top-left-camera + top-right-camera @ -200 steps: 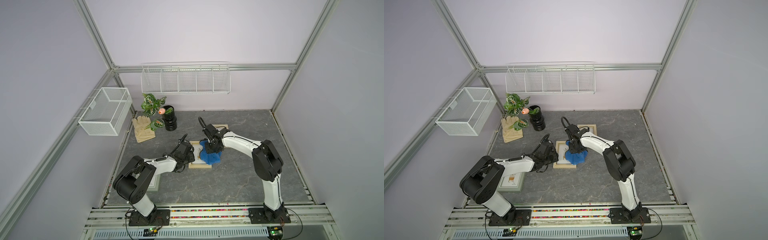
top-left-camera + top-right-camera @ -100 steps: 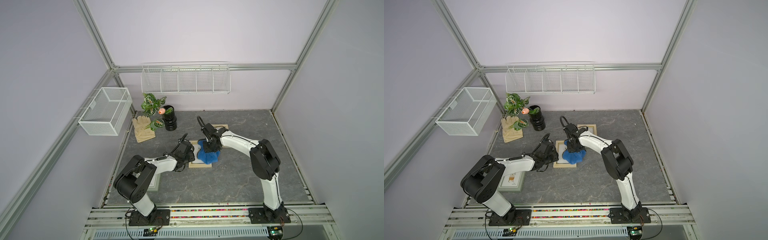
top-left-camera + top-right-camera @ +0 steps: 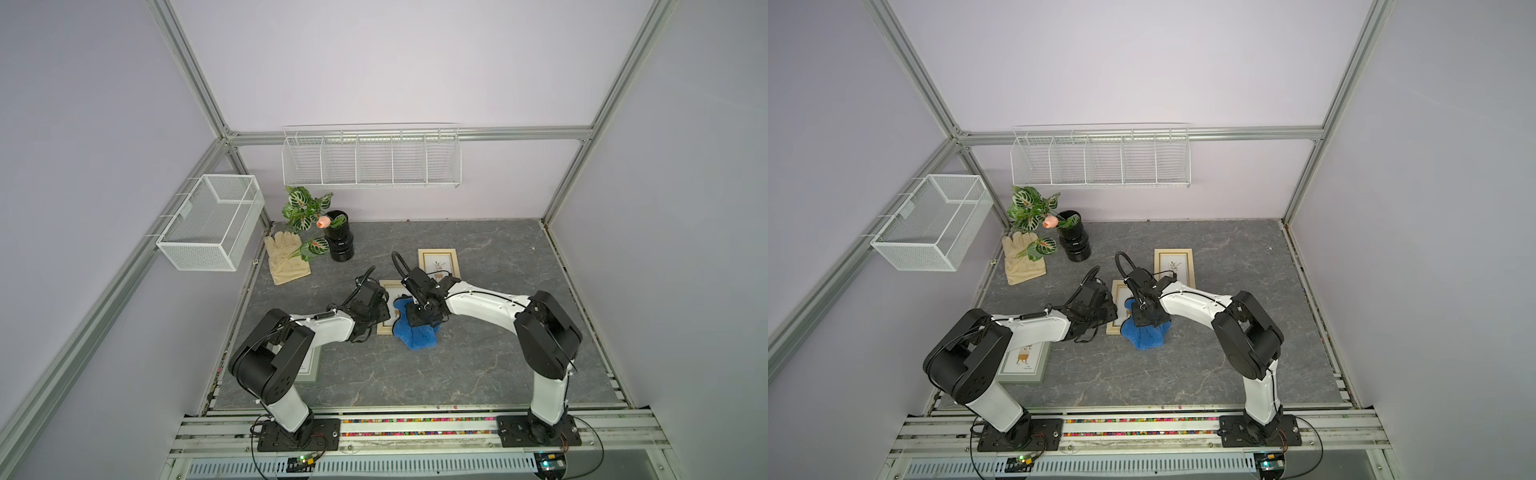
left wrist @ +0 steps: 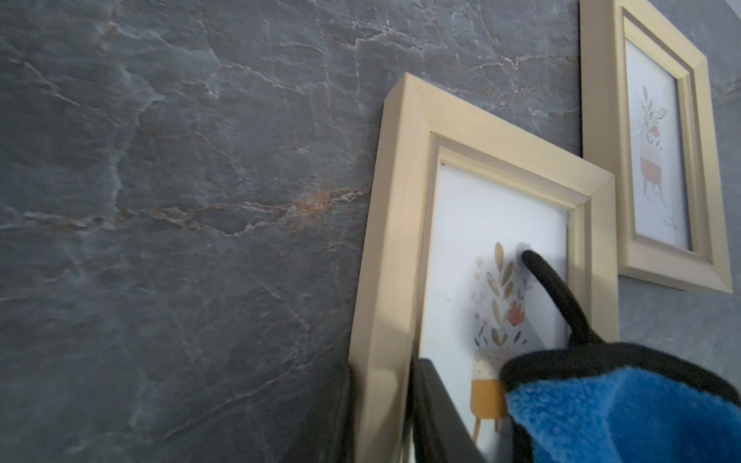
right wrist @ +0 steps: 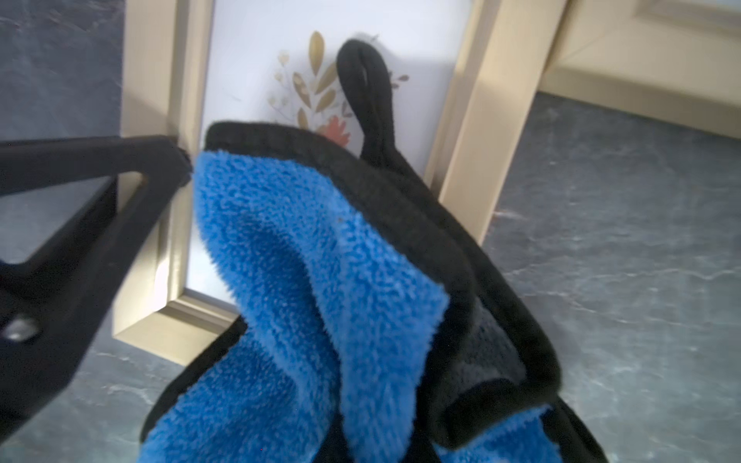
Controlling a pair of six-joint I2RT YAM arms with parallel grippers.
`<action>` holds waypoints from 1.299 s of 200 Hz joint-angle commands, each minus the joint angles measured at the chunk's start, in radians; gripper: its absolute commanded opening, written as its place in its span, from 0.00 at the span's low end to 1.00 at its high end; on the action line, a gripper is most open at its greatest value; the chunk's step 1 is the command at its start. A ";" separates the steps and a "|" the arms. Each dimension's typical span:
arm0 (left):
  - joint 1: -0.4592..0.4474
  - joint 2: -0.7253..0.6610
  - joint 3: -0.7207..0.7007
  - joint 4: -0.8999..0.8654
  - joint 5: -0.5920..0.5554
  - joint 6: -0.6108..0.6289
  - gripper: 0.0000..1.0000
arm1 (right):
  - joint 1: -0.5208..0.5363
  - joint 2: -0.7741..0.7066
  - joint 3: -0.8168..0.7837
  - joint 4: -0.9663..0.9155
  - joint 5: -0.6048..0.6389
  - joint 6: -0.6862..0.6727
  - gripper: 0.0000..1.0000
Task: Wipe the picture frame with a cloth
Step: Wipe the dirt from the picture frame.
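The picture frame is gold-coloured and lies flat mid-table. My left gripper is part open around its left rail, one finger on each side. The blue cloth is bunched over the frame's near right part and spills onto the table. Its black loop lies on the glass. My right gripper points down and is shut on the cloth. The plush hides its fingertips in the right wrist view.
A second gold frame lies just behind. A grey-green frame sits under my left arm. A beige glove and a black vase with a plant stand at the back left. Wire baskets hang on the walls.
My right gripper has dragged the cloth toward the near end of the frame. The left gripper has stayed around the rail.
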 commanded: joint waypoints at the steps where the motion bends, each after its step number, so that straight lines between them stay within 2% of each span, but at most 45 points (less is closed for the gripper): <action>1: 0.005 0.073 -0.114 -0.261 0.000 -0.063 0.28 | 0.014 0.086 0.052 0.033 -0.115 0.058 0.07; 31: 0.004 0.054 -0.144 -0.237 0.003 -0.093 0.28 | 0.007 0.112 0.087 0.010 -0.084 0.070 0.07; 66: 0.004 0.048 -0.149 -0.238 -0.003 -0.100 0.28 | -0.062 0.015 -0.028 -0.044 0.062 0.042 0.07; 80: 0.003 0.046 -0.150 -0.237 -0.004 -0.102 0.28 | -0.067 0.002 -0.035 -0.062 0.084 0.026 0.07; 136: 0.002 0.037 -0.163 -0.238 -0.014 -0.117 0.29 | 0.020 0.111 0.077 0.022 -0.114 0.092 0.07; 157: 0.002 0.039 -0.166 -0.240 -0.020 -0.120 0.30 | 0.003 0.104 0.073 -0.026 -0.045 0.079 0.07; 183: 0.002 0.048 -0.167 -0.234 -0.020 -0.120 0.30 | -0.063 0.029 -0.024 -0.043 0.024 0.060 0.07; 203: 0.002 0.052 -0.165 -0.232 -0.020 -0.120 0.30 | -0.073 0.001 -0.050 -0.066 0.080 0.032 0.07; 260: 0.002 0.059 -0.167 -0.219 -0.007 -0.133 0.30 | 0.013 0.069 0.008 0.059 -0.102 0.099 0.07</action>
